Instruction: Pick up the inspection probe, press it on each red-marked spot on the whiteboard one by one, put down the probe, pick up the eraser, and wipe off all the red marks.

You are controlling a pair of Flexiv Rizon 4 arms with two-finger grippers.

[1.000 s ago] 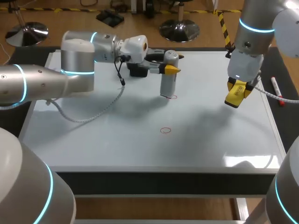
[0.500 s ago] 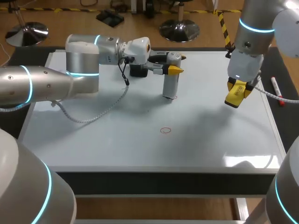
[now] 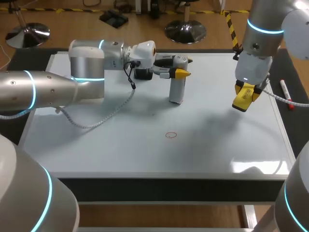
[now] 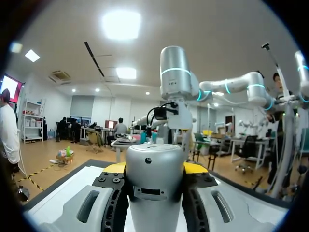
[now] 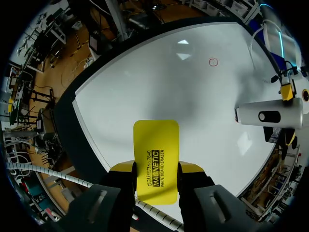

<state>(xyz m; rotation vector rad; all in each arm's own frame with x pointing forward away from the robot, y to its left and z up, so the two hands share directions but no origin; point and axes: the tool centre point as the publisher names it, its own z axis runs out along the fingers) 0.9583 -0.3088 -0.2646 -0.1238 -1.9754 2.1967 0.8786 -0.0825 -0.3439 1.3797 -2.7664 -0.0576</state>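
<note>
Now | our left end effector (image 3: 179, 67) pinches the probe (image 3: 175, 92), upright, tip on the whiteboard (image 3: 96, 145) | our right end effector (image 3: 245, 94) pinches the eraser (image 3: 240, 102) above the board | nearer red circle (image 3: 171, 135) unpressed, we judge; all wiping remains

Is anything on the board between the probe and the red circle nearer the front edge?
Nothing visible. Only bare whiteboard lies between the upright probe and the red circle. The yellow eraser, held in the right jaws, hangs well off to the right of that path.
</note>
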